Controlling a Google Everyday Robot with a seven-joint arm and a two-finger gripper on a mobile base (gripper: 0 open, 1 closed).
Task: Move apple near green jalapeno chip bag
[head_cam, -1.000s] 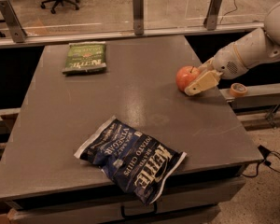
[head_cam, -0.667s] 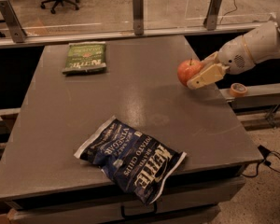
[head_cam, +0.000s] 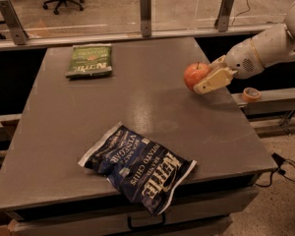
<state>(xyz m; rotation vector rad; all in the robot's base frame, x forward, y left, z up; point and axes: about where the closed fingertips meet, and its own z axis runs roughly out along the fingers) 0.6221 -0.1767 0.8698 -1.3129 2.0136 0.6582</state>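
The apple (head_cam: pixel 195 75) is round and red-orange with a short dark stem. My gripper (head_cam: pixel 206 77) is shut on it and holds it above the right side of the grey table (head_cam: pixel 88 127). The arm reaches in from the right. The green jalapeno chip bag (head_cam: pixel 89 60) lies flat at the table's far left, well apart from the apple.
A larger dark blue and white chip bag (head_cam: pixel 137 165) lies near the table's front edge. A roll of tape (head_cam: pixel 250 94) sits on a ledge to the right. A glass barrier with metal posts (head_cam: pixel 145 6) runs behind the table.
My gripper has lifted the apple off the table and moved it up and slightly left.
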